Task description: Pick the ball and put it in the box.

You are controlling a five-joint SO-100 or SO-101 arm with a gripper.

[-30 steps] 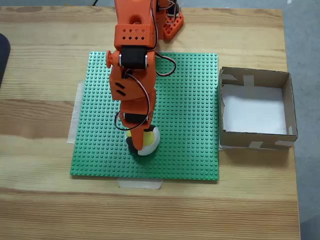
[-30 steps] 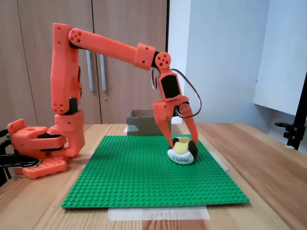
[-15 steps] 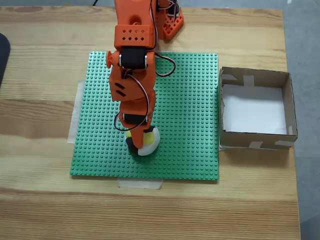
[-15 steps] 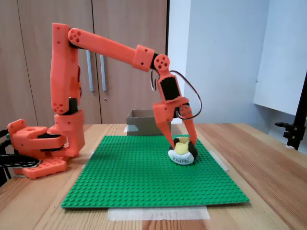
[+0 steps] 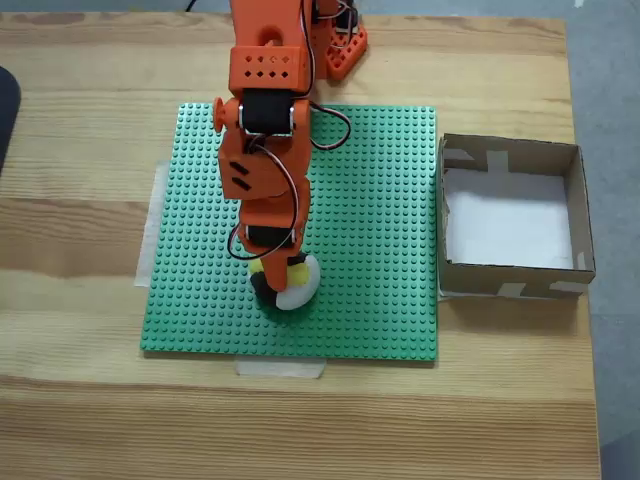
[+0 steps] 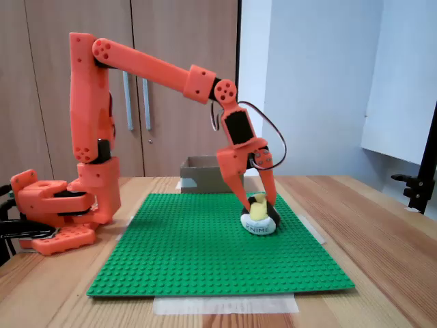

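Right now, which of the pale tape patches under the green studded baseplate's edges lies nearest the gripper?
The patch at the near edge, in front of the orange gripper and patchwork ball; the other strip runs along the baseplate's left edge.

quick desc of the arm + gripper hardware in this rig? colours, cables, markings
Orange plastic arm of blocky links, round screw holes at the joints, black servos set between the shells. A perforated plate tops the wrist housing. Thin dark cables loop beside the wrist. The gripper has two tapered orange fingers.
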